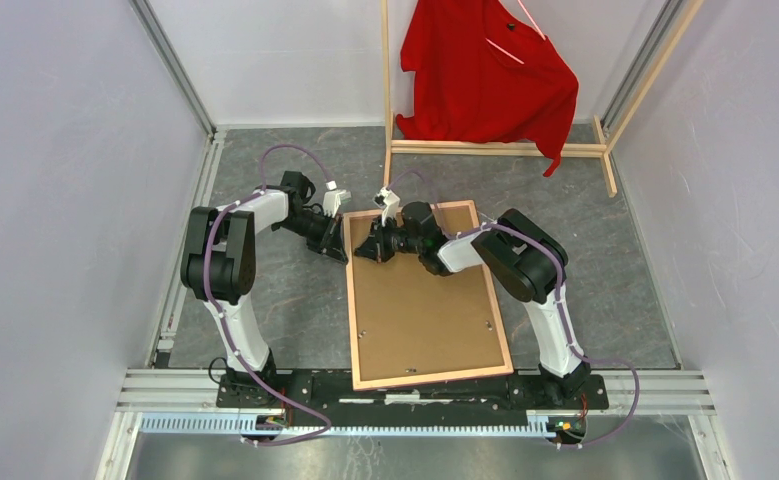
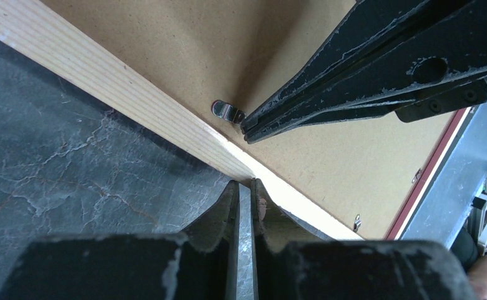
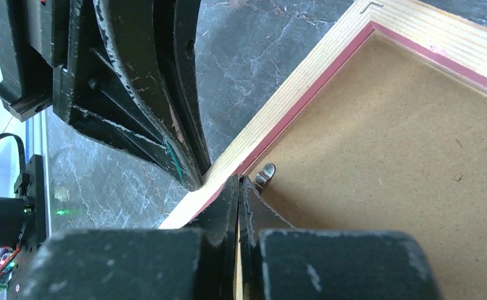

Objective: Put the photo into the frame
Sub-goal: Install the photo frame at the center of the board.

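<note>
**Both pincers shut at the frame's far-left corner, beside a tab**

Grey marbled tabletop [image 1: 285,310] under everything. At the far end, wooden clothes rack [image 1: 495,148] with red shirt [image 1: 485,80], well apart from the work. In the centre, between the two arms: frame [image 1: 349,300] lying back up, light wood rail outermost, pink lip inside it. Brown backing board [image 1: 425,310] filling the opening. No sight of the photo in any view; possibly under the board, cannot tell.

Left pincer [image 2: 247,182] clenched and empty, tips at the outer side of the left rail near the far corner. Right pincer [image 3: 237,180] also clenched, holding nothing, tips on the board just inside that same rail, beside a small metal tab [image 3: 266,174].

Judged step: working that tab, left side bracing the rail.

Risks from here:
- Closed tips skidding off so small a tab and scoring the board.
- Too much downward push at this corner, tilting the frame's near end up.
- Frame shoved sideways on a slipped brace.
- Two pincers this close knocking each other off line.
</note>
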Robot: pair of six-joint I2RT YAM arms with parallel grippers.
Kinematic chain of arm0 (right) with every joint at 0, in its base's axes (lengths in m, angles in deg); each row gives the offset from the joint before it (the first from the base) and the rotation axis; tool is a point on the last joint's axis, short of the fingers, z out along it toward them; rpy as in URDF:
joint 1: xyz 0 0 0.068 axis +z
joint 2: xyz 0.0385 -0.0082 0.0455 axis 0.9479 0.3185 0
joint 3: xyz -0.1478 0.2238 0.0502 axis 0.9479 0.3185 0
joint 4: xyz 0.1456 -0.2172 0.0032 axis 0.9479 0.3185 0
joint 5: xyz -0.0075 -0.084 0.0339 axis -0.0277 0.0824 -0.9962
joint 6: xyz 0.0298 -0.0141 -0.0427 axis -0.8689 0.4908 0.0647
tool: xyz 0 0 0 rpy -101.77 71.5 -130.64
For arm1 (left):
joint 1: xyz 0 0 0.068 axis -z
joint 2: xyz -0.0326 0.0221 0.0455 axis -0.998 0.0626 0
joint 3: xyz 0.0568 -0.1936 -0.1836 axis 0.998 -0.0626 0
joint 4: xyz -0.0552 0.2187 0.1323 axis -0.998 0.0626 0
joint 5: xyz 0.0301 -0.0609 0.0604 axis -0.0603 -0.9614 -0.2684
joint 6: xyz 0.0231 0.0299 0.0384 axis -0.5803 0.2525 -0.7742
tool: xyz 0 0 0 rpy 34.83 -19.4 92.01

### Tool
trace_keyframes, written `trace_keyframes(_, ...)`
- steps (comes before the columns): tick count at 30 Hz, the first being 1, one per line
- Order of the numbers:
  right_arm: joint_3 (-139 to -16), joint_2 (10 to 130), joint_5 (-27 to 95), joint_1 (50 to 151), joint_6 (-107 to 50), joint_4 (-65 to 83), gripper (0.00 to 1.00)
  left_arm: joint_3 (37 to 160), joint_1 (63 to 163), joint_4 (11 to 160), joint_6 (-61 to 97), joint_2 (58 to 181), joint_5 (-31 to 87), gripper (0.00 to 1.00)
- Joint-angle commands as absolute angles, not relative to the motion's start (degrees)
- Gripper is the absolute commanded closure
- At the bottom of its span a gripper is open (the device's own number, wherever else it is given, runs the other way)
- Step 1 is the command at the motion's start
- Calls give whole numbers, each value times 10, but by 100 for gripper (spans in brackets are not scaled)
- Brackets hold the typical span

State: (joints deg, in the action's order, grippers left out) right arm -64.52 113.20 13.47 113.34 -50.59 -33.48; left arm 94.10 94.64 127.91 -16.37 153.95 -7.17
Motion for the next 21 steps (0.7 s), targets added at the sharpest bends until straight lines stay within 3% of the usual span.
trace_keyframes(1, -632, 1114, 129, 1130, -507, -368, 100, 945, 960, 1244, -169, 1562, -30, 87)
trace_keyframes(8, -602, 1081, 132, 1111, -519, -398, 100, 942, 960, 1244, -172, 1560, -28, 87)
trace_keyframes(21, -647, 1128, 132, 1109, -514, -357, 100, 942, 960, 1244, -172, 1559, -30, 88)
